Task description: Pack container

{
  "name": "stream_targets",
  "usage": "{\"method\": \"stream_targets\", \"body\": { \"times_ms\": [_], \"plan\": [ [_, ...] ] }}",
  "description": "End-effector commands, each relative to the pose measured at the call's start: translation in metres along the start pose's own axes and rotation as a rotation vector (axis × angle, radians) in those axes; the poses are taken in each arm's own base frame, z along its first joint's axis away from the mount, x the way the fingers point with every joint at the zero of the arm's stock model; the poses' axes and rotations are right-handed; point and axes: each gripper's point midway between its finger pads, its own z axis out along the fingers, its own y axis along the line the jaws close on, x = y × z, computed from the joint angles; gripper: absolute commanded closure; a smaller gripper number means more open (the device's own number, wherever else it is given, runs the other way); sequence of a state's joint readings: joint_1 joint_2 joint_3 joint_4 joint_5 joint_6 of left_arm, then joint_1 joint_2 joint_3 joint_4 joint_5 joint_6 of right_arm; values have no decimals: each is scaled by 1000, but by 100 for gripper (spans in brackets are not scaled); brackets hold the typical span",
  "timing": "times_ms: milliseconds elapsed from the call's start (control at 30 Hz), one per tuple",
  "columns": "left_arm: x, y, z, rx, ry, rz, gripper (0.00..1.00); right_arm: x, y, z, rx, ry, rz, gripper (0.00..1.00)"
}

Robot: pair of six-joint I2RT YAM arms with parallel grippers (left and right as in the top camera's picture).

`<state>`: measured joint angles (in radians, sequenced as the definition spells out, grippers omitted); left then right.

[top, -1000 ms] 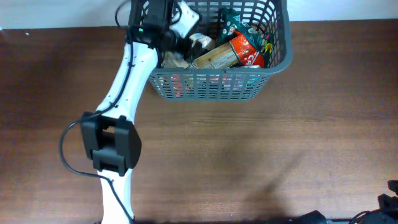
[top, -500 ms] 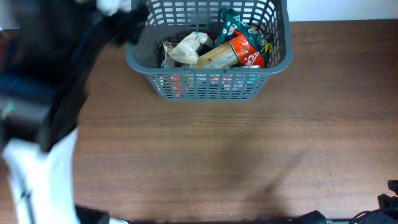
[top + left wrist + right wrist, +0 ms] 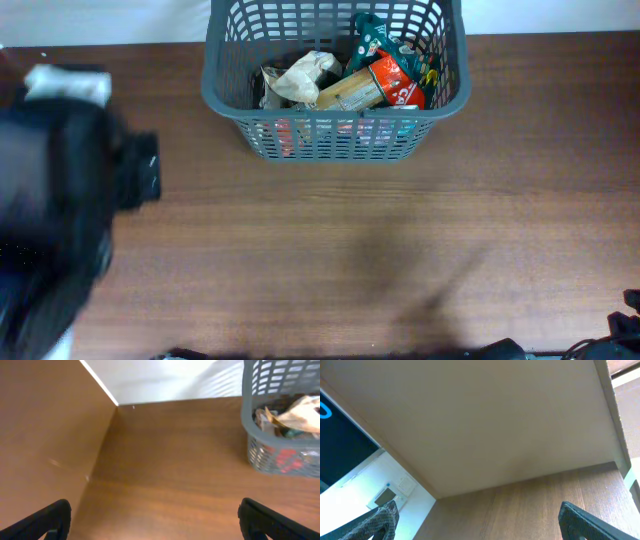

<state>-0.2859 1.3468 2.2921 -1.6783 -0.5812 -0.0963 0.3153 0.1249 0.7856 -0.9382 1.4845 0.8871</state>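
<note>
The container point(image 3: 330, 140) is a large dark grey lattice basket at the table's far edge, holding several packets: a crumpled white one point(image 3: 300, 75), a tan one point(image 3: 350, 92), a red one point(image 3: 393, 80) and a green one point(image 3: 372, 38). It also shows at the right of the left wrist view point(image 3: 280, 455). My left arm point(image 3: 60, 210) is a blurred dark mass at the left of the table, well clear of the basket. My left gripper point(image 3: 155, 520) is open and empty above bare wood. My right gripper point(image 3: 477, 520) is open and empty, its arm barely visible at the bottom right corner point(image 3: 625, 325).
The brown wooden table point(image 3: 350, 260) spreads in front of the basket. A white wall lies behind the table's far edge point(image 3: 165, 380). The right wrist view shows a table edge and a beige surface point(image 3: 470, 425).
My left arm has pulled out of the basket and swung back to the left and toward the near edge, empty. The packets in the basket stay put.
</note>
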Motion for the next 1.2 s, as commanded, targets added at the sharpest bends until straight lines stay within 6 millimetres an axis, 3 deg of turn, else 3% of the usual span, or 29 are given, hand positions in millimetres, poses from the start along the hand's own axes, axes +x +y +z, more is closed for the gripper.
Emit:
{"method": "stream_targets", "body": {
  "times_ms": [0,167,300,667,800,1167],
  "plan": [
    [45,18,-22,-2,1,-173,0,-4,-1,0,1,-6,15,1],
    [128,17,-11,-17,105,-249,0,-4,-1,0,1,-6,15,1],
    [163,7,3,11,97,-279,1,-4,-1,0,1,-6,15,1],
    [201,-1,45,-43,-63,-375,1,-4,-1,0,1,-6,15,1],
    [202,2,40,-22,-121,-476,1,-4,-1,0,1,-6,15,1],
    [218,13,22,22,-177,-509,1,-4,-1,0,1,-6,15,1]
  ]
}}
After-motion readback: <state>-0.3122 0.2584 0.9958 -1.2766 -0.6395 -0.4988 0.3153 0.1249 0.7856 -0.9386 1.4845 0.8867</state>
